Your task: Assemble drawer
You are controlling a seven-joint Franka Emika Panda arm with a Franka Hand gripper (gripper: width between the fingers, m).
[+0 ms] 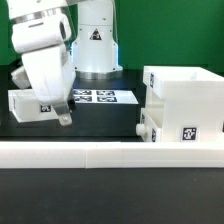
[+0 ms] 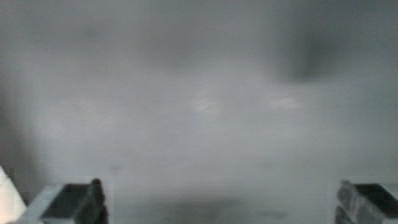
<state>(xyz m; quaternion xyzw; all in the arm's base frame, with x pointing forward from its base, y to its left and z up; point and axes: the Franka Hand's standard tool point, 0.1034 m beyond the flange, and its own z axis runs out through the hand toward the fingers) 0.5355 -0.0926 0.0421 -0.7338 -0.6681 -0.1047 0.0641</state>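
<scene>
The large white cube-shaped shell [image 1: 185, 98] stands at the exterior view's right, open on top, with a tag on its front. A small white tray [image 1: 149, 126] sits against its lower left corner. Another small tray [image 1: 24, 103] with a tag lies at the exterior view's left, partly hidden behind my arm. My gripper [image 1: 61, 115] hangs just right of that tray, low over the black table. In the wrist view my gripper [image 2: 222, 203] is open, its fingers [image 2: 79, 202] wide apart with only blurred grey table between them.
The marker board [image 1: 97, 97] lies flat at the back centre, in front of the robot base [image 1: 97, 50]. A long low white rail [image 1: 110, 153] runs along the table's front edge. A white sliver [image 2: 6, 195] shows at the wrist view's edge.
</scene>
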